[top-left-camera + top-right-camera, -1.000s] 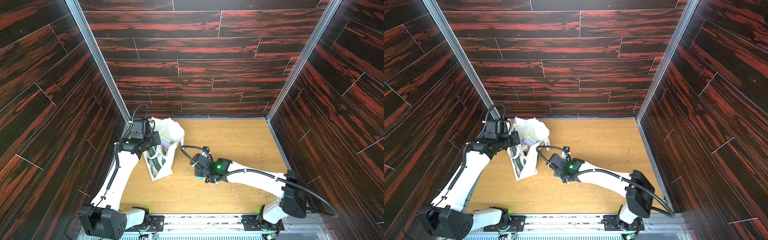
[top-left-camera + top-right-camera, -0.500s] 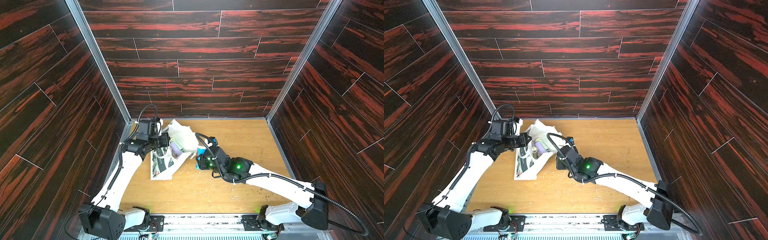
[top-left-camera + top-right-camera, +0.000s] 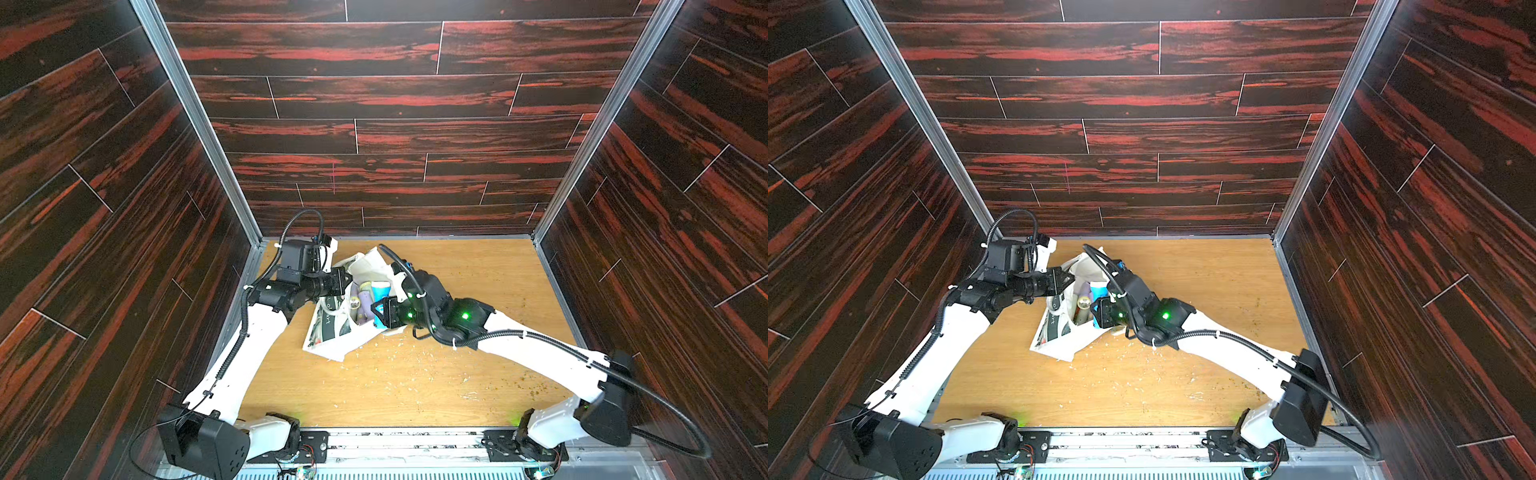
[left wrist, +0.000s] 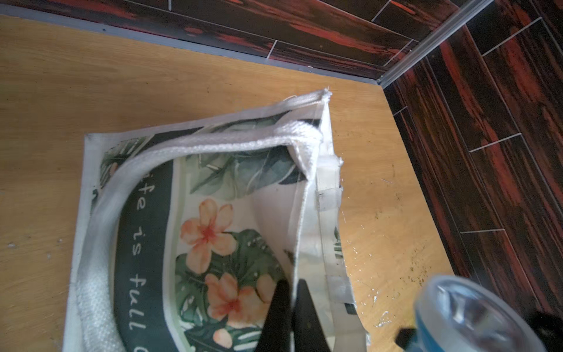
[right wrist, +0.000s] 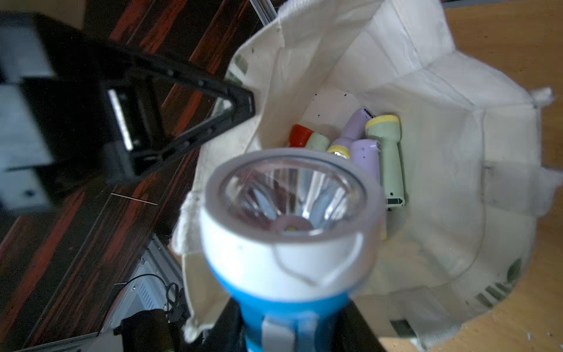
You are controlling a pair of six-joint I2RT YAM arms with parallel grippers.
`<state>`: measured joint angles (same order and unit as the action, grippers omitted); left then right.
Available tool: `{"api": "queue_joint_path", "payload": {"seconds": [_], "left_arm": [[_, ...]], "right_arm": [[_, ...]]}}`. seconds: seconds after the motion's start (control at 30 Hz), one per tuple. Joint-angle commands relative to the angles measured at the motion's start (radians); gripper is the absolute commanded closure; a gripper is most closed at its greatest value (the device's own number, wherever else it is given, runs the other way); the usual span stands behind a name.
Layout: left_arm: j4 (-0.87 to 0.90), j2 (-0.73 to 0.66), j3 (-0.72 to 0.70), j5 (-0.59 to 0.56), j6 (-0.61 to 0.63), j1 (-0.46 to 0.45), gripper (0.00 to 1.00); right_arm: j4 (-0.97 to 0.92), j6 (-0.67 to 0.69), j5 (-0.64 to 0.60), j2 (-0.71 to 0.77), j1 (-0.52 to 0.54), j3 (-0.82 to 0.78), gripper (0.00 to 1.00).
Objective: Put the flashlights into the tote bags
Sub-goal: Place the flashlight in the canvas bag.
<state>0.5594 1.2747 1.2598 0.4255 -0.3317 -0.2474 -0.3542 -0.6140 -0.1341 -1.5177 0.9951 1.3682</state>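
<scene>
blue flashlight [image 5: 289, 243] blurred, red flashlight [image 5: 300, 135] seemingly half-hidden

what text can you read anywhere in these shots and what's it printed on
"ife is full": white script on the dark band of the floral-printed cream cloth tote bag, left wrist view; first letter hidden behind the white woven handle, next word cut off.
Lettering on the printed panel in both top views: too small to read.
On the blue-and-white plastic flashlight: no readable text.

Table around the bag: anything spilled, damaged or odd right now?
Yes. Pale flecks litter the table in front of the tote bag, with dark specks nearer the right arm's base. Clear tape patches the bag's side seam, perhaps a repair.
</scene>
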Motion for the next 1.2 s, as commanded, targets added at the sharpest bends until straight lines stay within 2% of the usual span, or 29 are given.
{"api": "queue_joint_path", "payload": {"seconds": [0.0,0.23,0.53,0.7,0.97,1.17], "left_arm": [[-0.068,-0.047,0.012,0.073,0.032,-0.004,1.0],[-0.093,-0.051,0.015,0.122,0.017,-0.006,1.0],[-0.103,-0.052,0.01,0.116,0.006,-0.006,1.0],[-0.098,-0.051,0.002,0.092,0.01,-0.006,1.0],[0.001,-0.026,0.032,-0.147,0.017,-0.006,1.0],[0.048,-0.007,0.038,-0.2,0.028,-0.006,1.0]], "right_arm": [[-0.025,0.06,0.04,-0.033,-0.032,0.056,0.93],[-0.091,0.13,0.043,-0.068,-0.067,0.11,0.93],[-0.083,0.181,0.013,-0.183,-0.071,0.112,0.94],[-0.069,0.188,0.052,-0.269,-0.085,0.148,0.94],[0.012,0.088,0.185,-0.382,-0.105,0.19,0.94],[0.015,-0.005,0.224,-0.484,-0.104,0.239,0.94]]}}
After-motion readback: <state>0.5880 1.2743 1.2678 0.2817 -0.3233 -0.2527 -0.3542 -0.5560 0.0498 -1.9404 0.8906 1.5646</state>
